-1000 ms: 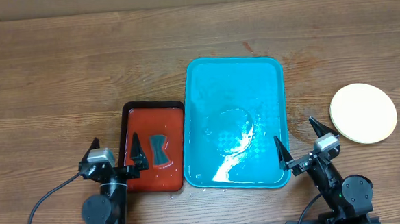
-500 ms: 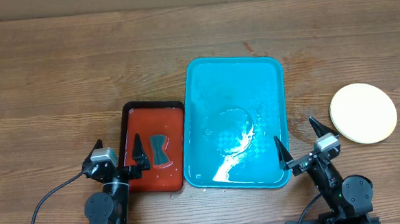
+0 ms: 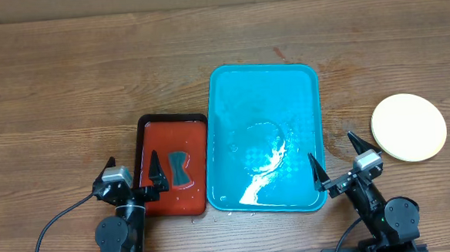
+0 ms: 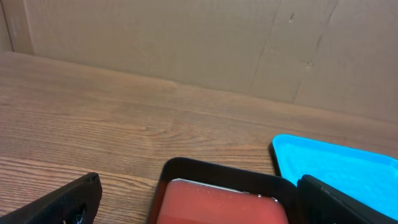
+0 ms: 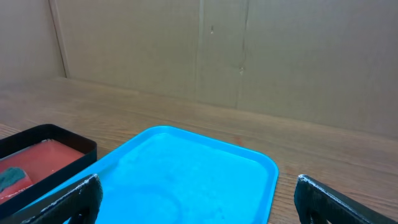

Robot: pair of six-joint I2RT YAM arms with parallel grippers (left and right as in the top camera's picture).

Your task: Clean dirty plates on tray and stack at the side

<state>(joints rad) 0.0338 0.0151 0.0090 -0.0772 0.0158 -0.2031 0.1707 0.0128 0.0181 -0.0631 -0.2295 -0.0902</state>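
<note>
Counter: a brown wood-grain counter (image 3: 69, 88) carries everything; a brown cardboard wall (image 4: 186, 43) closes it at the far side.
Blue tray: the large bright blue rectangular plastic tray (image 3: 239, 102) lies in the middle of the counter, its long side running away from the arms. Its base is glossy and wet, with white glare in the near half.
Plates: a pale yellow round plate (image 3: 409, 127) lies on the bare counter to the right of the blue tray, well apart from it. From above it shows as one disc, and I cannot tell how many plates are in it.
Red tray: a smaller red rectangular tray with a black rim (image 3: 164, 137) lies just beside the left edge of the blue tray, near the front.
Teal piece: a small teal piece of hourglass shape (image 3: 179, 168) lies inside the red tray, toward its near right part.
Left tool: the left tool (image 3: 130, 158) is at the near left corner of the red tray, fingers spread wide, pinching nothing.
Right tool: the right tool (image 3: 331, 145) is at the near right corner of the blue tray, fingers spread wide, pinching nothing.
</note>
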